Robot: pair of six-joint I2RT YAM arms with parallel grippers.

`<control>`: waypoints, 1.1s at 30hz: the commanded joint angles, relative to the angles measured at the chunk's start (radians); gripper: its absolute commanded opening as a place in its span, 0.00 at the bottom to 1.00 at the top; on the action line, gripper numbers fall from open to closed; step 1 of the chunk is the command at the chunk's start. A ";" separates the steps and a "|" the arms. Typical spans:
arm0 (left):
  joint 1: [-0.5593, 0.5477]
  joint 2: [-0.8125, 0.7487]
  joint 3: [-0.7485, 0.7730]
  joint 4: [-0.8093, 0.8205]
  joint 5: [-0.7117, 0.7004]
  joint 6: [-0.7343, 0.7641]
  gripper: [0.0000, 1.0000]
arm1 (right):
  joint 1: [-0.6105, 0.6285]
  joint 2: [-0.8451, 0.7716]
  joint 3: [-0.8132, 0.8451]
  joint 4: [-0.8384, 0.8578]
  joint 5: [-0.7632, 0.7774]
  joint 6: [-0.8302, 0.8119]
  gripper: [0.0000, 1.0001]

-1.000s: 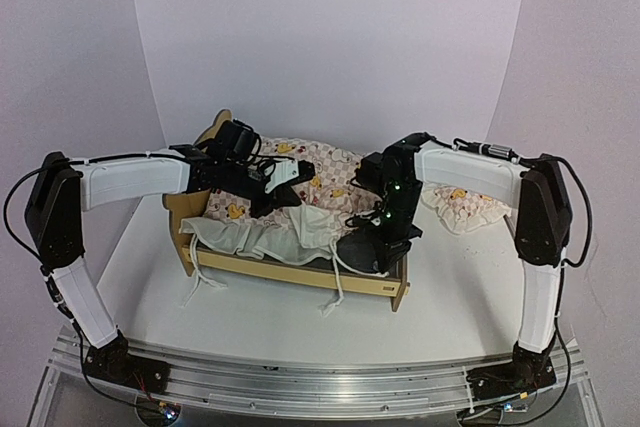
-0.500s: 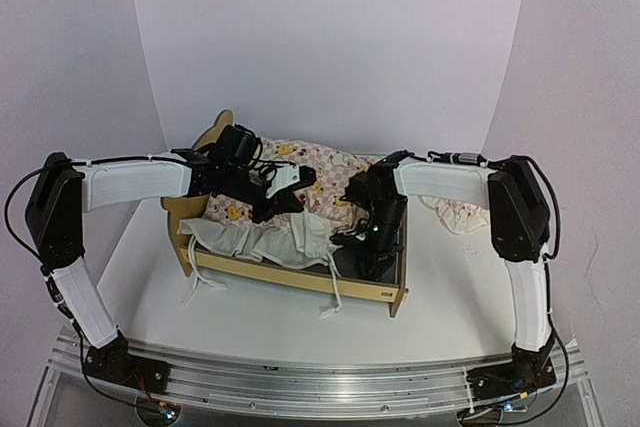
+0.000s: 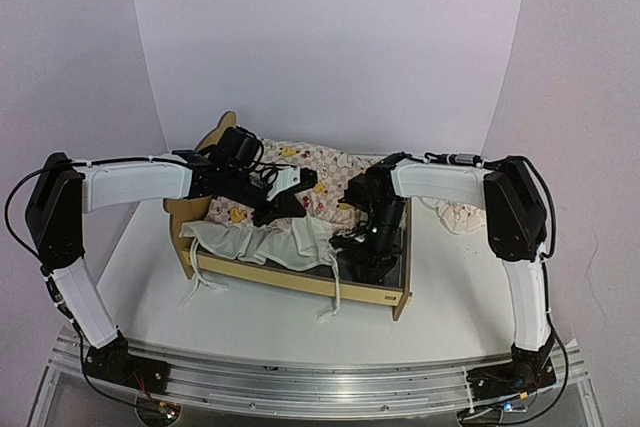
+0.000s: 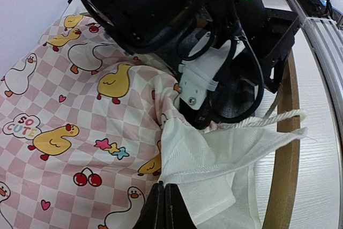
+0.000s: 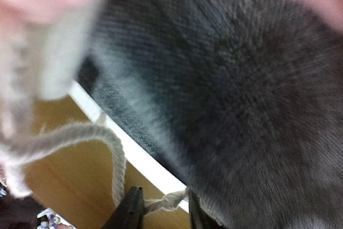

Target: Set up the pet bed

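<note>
The pet bed (image 3: 300,282), a light-wood frame with an ear-shaped headboard (image 3: 215,135), stands mid-table. The pink duck quilt (image 3: 300,162) lies across it, with its cream underside (image 3: 255,239) folded back along the front rail. My left gripper (image 3: 290,209) is shut on the quilt's cream hem (image 4: 214,154), its jaws (image 4: 164,203) pinched together over the duck print (image 4: 80,105). My right gripper (image 3: 365,252) is down inside the foot end of the bed. There its jaws (image 5: 163,208) stand open just above the dark grey base (image 5: 241,105), with a knotted cord end (image 5: 169,202) lying between them.
The small matching pillow (image 3: 462,209) lies on the table right of the bed, behind the right arm. White tie cords (image 3: 200,282) hang over the front rail onto the table. The right arm's wrist (image 4: 241,36) sits close to the right of my left gripper.
The right arm swung left and lowered into the bed's foot end, and its jaws opened. The dark grey base now lies in the frame. The left gripper kept its hold.
</note>
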 commanded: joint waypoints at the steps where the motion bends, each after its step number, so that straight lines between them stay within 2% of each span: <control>1: -0.021 -0.033 -0.029 -0.008 0.050 -0.003 0.03 | 0.009 -0.097 0.044 -0.095 0.054 -0.001 0.37; 3: -0.027 -0.033 -0.035 -0.008 0.061 -0.004 0.03 | 0.008 -0.135 0.084 -0.106 0.037 0.030 0.41; 7: -0.030 -0.027 -0.028 -0.010 0.061 -0.005 0.03 | 0.003 -0.172 0.116 -0.146 0.030 0.107 0.41; 11: -0.030 -0.025 -0.025 -0.011 0.056 -0.004 0.03 | 0.002 -0.169 0.085 -0.159 0.069 0.180 0.35; 16: -0.030 -0.025 -0.025 -0.008 0.050 -0.003 0.03 | 0.001 -0.110 0.050 -0.155 0.067 0.210 0.34; 19: -0.030 -0.025 -0.027 -0.007 0.045 0.002 0.03 | 0.002 -0.080 0.045 -0.130 0.004 0.223 0.25; 23: -0.030 -0.028 -0.030 0.001 0.038 0.003 0.03 | 0.012 -0.057 0.031 -0.050 -0.136 0.257 0.08; 29: -0.030 -0.026 -0.035 0.004 0.042 0.002 0.04 | 0.018 -0.033 -0.053 -0.079 -0.182 0.227 0.00; 33: -0.030 -0.019 -0.027 -0.013 0.075 0.010 0.15 | 0.019 0.027 -0.142 -0.083 -0.137 0.206 0.00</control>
